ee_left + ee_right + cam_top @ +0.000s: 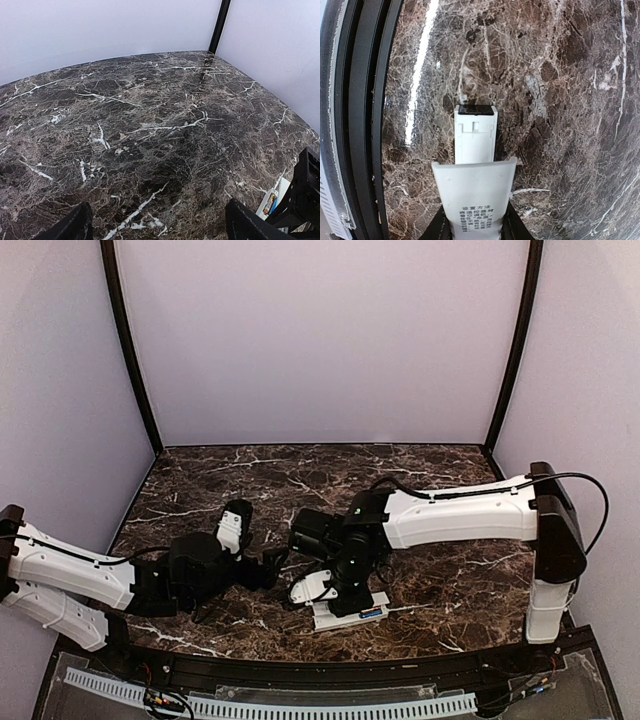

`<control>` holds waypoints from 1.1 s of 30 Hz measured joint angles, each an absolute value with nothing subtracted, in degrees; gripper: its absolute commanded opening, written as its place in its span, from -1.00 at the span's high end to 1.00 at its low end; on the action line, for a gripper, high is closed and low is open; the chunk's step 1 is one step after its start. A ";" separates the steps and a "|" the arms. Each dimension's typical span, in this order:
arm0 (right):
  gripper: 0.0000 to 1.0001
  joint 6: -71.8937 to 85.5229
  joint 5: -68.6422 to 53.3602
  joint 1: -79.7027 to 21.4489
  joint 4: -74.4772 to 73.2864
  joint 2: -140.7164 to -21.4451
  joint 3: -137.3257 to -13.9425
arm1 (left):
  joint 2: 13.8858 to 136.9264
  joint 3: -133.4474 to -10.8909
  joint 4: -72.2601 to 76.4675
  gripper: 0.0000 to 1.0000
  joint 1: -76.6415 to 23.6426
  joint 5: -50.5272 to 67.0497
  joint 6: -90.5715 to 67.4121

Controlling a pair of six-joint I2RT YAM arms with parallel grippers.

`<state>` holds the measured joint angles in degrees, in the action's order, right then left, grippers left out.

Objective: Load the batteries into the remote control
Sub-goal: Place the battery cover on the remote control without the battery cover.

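Straight ahead of our right tool (476,227), which pinches the cover (475,195), the remote (475,137) lies on the counter (545,100), long axis in line, a battery (270,203) in it; our left tool (160,227) gapes empty, farther off

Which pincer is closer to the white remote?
Right. The right pincer, gripping the cover, is right over the remote; the left pincer sits open off to its left.

Remote control (340,618) on table (450,570) near front edge, cover strip (472,195) over its end in right pincer (476,222), left pincer (157,225) to its left.
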<state>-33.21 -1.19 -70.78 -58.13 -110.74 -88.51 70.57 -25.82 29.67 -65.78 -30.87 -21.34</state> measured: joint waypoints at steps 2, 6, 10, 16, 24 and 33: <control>0.84 -33.58 -1.10 -70.89 -58.57 -111.48 -88.82 | 70.72 -25.80 29.65 -0.82 -65.78 -30.87 -21.34; 0.82 -33.82 -0.82 -70.98 -59.09 -111.77 -89.01 | 70.72 -25.74 29.67 -0.82 -65.78 -30.92 -21.34; 0.79 -33.85 -0.71 -70.98 -59.46 -112.77 -89.30 | 70.72 -25.71 29.65 -0.82 -65.78 -30.94 -21.30; 0.77 -33.85 -0.32 -71.00 -59.83 -114.28 -89.27 | 70.91 -25.71 29.65 -0.82 -65.78 -30.94 -21.28; 0.73 -33.93 1.37 -71.00 -59.83 -114.67 -89.27 | 71.31 -25.71 29.63 -0.82 -65.78 -30.94 -21.26; 0.68 -33.69 1.96 -71.00 -59.86 -116.38 -89.30 | 71.31 -25.71 29.58 -0.82 -65.76 -30.98 -20.67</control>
<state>-33.69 1.96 -71.00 -59.86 -116.38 -89.30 71.31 -25.71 29.58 -65.76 -30.98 -20.67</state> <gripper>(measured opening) 0.273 0.911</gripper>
